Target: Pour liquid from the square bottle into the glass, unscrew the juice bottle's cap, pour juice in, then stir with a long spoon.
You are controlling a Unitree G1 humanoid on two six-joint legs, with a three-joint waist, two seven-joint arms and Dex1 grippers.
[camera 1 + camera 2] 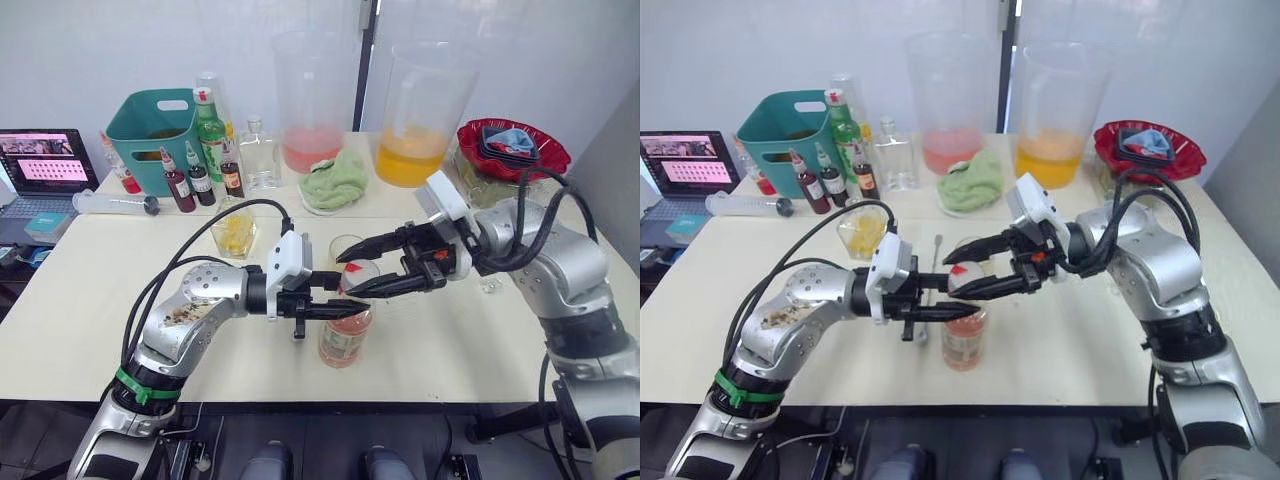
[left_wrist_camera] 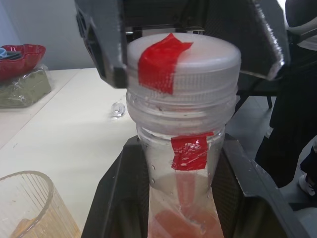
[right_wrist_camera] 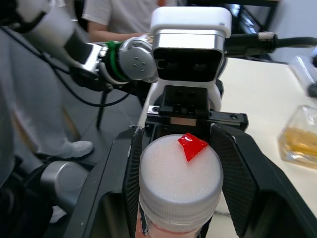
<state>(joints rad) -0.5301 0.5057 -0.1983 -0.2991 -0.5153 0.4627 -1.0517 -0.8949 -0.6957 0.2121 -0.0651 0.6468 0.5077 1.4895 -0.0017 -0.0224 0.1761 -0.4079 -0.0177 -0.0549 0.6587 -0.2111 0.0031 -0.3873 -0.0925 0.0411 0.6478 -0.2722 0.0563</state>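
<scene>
The juice bottle (image 1: 345, 345), clear with pink juice (image 1: 962, 350) and a whitish label, stands upright near the table's front edge. My left gripper (image 1: 343, 306) is shut on its neck. My right gripper (image 1: 352, 276) reaches in from the right and is shut on the white cap (image 3: 181, 173), which carries a piece of red tape. The glass (image 1: 345, 246) stands just behind the bottle with a little orange liquid in it. Further left at the back sits the square bottle (image 1: 235, 233) with yellow liquid. The long spoon (image 1: 936, 258) lies on the table behind my left gripper.
Two huge pitchers (image 1: 312, 100) (image 1: 420, 110), a green cloth (image 1: 335, 180), a red bowl (image 1: 512, 148), a teal basket (image 1: 152, 135), a green bottle (image 1: 210, 130), small sauce bottles and a clear flask (image 1: 260, 155) line the back. A laptop (image 1: 45, 165) sits far left. A person stands beyond the table's front edge (image 3: 119, 15).
</scene>
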